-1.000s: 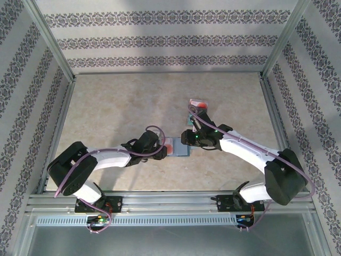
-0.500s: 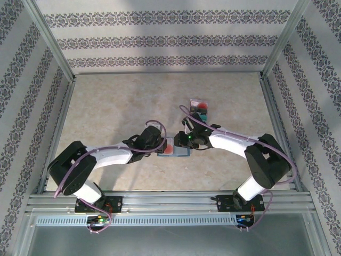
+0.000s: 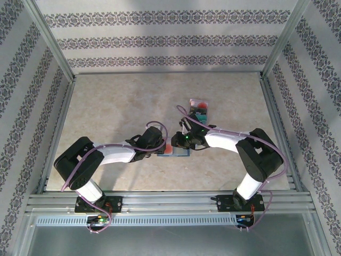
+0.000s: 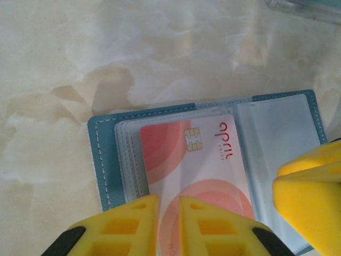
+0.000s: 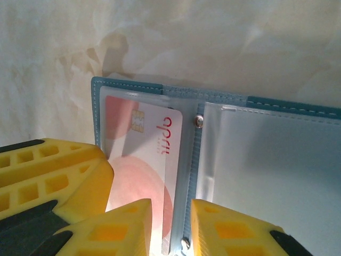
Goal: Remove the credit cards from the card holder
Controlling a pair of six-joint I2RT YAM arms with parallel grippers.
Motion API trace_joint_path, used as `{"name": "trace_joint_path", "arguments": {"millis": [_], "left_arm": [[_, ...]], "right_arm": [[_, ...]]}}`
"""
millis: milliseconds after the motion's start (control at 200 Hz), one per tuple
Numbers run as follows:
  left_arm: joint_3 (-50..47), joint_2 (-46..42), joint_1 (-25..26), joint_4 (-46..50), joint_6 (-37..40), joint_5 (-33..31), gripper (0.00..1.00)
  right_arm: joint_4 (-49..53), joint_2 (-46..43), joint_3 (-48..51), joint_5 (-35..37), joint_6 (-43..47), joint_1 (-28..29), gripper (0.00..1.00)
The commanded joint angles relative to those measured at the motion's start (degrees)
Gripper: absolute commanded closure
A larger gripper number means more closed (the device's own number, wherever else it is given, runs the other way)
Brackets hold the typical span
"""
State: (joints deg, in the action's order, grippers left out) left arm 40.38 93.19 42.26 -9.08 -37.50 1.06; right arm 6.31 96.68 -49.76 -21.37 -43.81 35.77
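The card holder (image 3: 181, 152) lies open on the table, teal rim (image 4: 102, 160) and clear pockets up. A pink-and-white credit card (image 4: 197, 160) with a chip sits in its left pocket, and my left gripper (image 4: 168, 213) stands over the card's near end. Those jaws are a narrow slit apart, and the card's face shows through the slit. My right gripper (image 5: 171, 218) is open a little and straddles the riveted spine (image 5: 199, 121). One of its tips is over the card (image 5: 144, 149), the other over the empty right pocket (image 5: 266, 160). Both grippers meet over the holder in the top view.
A clear case with red and teal in it lies just beyond the holder; a clear edge (image 4: 303, 8) shows at the top of the left wrist view. The right gripper's yellow finger (image 4: 311, 197) crowds the left one. Metal rails and patterned walls fence the table.
Both grippers have narrowed their jaws. The right arm has swung in and down from beyond the holder onto its spine, and the left gripper has edged forward onto the card.
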Motion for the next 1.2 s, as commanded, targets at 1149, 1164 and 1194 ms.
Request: {"name": "trace_joint_path", "arguments": {"millis": [1149, 1164, 1194], "left_arm": [[-1.8, 1.0, -1.1, -0.1, -1.0, 1.3, 0.86], [-1.9, 1.0, -1.1, -0.1, -1.1, 1.3, 0.86], [-1.8, 1.1, -1.1, -0.3, -1.1, 1.4, 0.86]], "right_arm": [[-5.4, 3.0, 2.3, -0.8, -4.7, -0.4, 0.74], [-5.5, 3.1, 2.3, -0.8, -4.7, -0.4, 0.74], [-5.8, 3.2, 2.4, -0.9, -4.8, -0.3, 0.74]]}}
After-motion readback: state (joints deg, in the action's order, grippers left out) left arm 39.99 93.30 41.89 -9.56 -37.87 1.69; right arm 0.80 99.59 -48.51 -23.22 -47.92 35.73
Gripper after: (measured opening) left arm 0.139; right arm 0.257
